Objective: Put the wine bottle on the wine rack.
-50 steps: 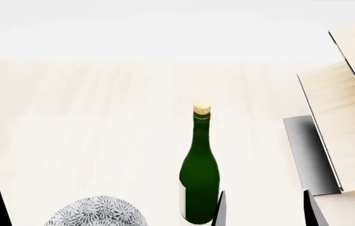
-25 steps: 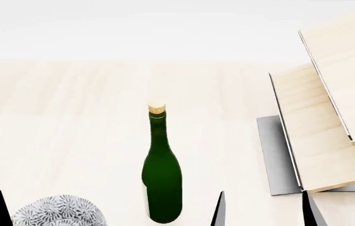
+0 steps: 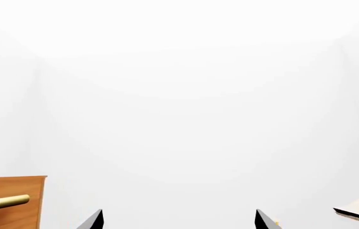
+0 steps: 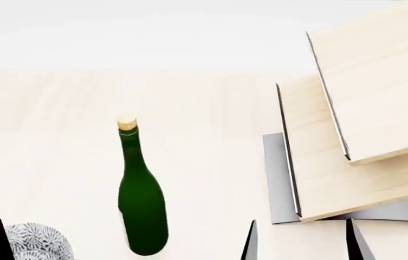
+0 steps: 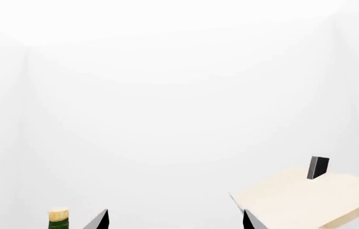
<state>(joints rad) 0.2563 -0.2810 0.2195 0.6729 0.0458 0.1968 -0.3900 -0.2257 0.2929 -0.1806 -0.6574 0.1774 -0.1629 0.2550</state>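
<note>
The wine bottle (image 4: 143, 216) stands up straight on the pale wood bench (image 4: 59, 135). It is dark green, with a long neck and a tan cork on top. In the head view it stands left of the middle, near the bottom edge. Nothing holds it.

The wine rack (image 4: 348, 141) sits on the same bench, off to the right of the bottle and well apart from it. It has slanted light-wood boards, one above the other, with thin black strips along their edges. A grey metal base (image 4: 279, 184) lies under the boards.

A grey-patterned bowl (image 4: 34, 245) peeks in at the bottom left corner, near the bottle but not touching it.

The left gripper (image 3: 178, 220) shows only two dark tips at the edge of its own picture. The jaws are apart, with nothing between them. Beside them a brown cabinet (image 3: 11, 202) with a gold handle shows.

The right gripper (image 5: 173, 220) also shows two dark tips. Its jaws are apart and hold nothing too. In the right wrist view the cork of the bottle shows beside one tip, and a light board of the rack shows on the other side.
</note>
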